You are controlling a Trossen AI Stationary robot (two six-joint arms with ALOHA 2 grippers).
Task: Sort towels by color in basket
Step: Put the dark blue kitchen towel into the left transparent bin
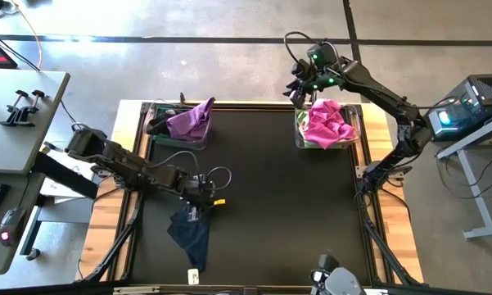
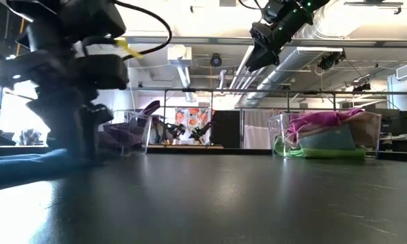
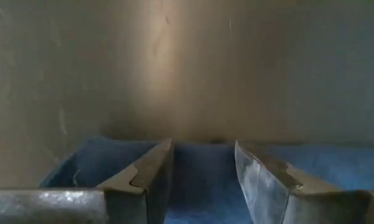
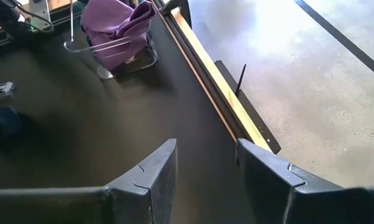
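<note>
A navy towel lies crumpled on the black mat near the table's left near side. It shows as a blue strip in the low view. My left gripper is down at the towel's far edge, open, with blue cloth between and beside its fingers. My right gripper hangs open high above the far right corner, touching nothing. Below it, the right basket holds magenta towels over teal and lime ones. The left basket holds a purple towel and a black one. My left gripper comes from above, pointing down, with its open fingers set on the far edge of the navy towel. Cloth lies in the gap between them without being pinched. The towel lies slack on the mat.
Two clear baskets stand at the mat's far edge, left and right. A white tag lies by the near edge. The middle of the black mat is bare. A wooden rim borders the table.
</note>
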